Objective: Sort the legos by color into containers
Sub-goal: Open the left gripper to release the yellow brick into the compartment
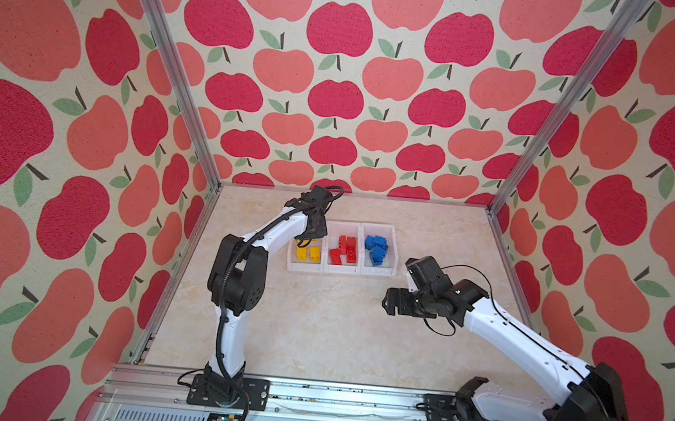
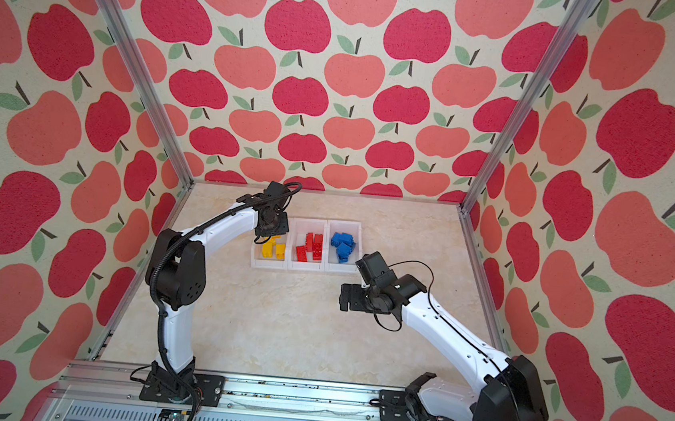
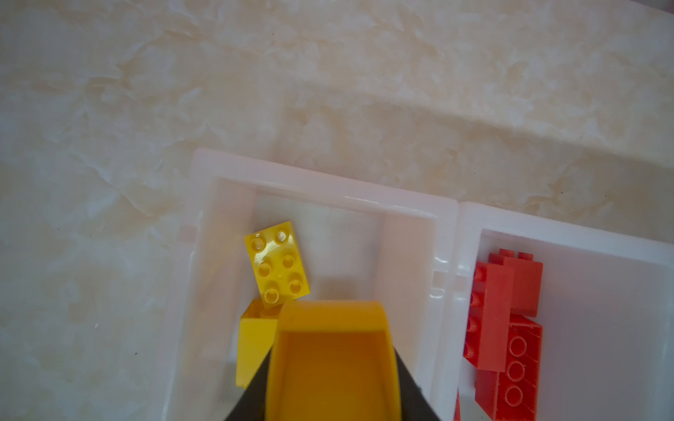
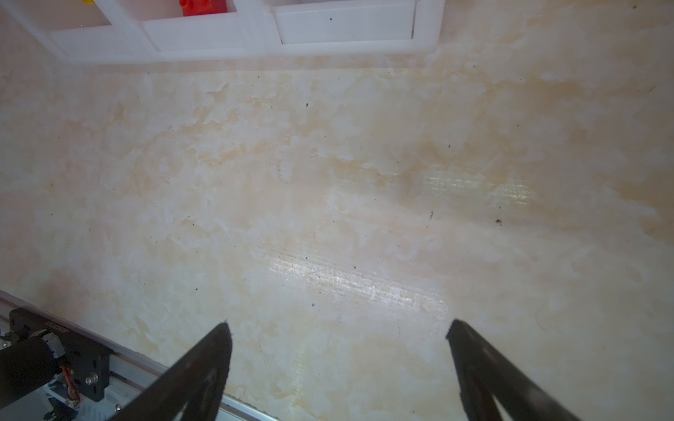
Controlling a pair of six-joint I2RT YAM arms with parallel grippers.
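Note:
Three joined white containers point(image 1: 341, 269) point(image 2: 306, 266) stand in a row at the back of the table. In both top views the left one holds yellow legos point(image 1: 314, 253) point(image 2: 272, 248), the middle one red legos point(image 1: 344, 251) point(image 2: 311, 247), and the right one blue legos point(image 1: 376, 248) point(image 2: 343, 244). My left gripper point(image 1: 306, 240) point(image 3: 333, 368) hangs over the yellow bin, shut on a rounded yellow lego point(image 3: 333, 328). Below it lie a flat yellow brick point(image 3: 277, 266) and another yellow piece point(image 3: 253, 346). My right gripper point(image 1: 386, 303) point(image 4: 339, 328) is open and holds nothing, in front of the containers point(image 4: 219, 36).
The marble-look table point(image 1: 316, 334) is bounded by apple-patterned walls and metal corner posts point(image 1: 495, 204). An aluminium rail point(image 1: 311, 392) carrying both arm bases runs along the front edge. The left arm's base bracket point(image 4: 43, 350) shows in the right wrist view.

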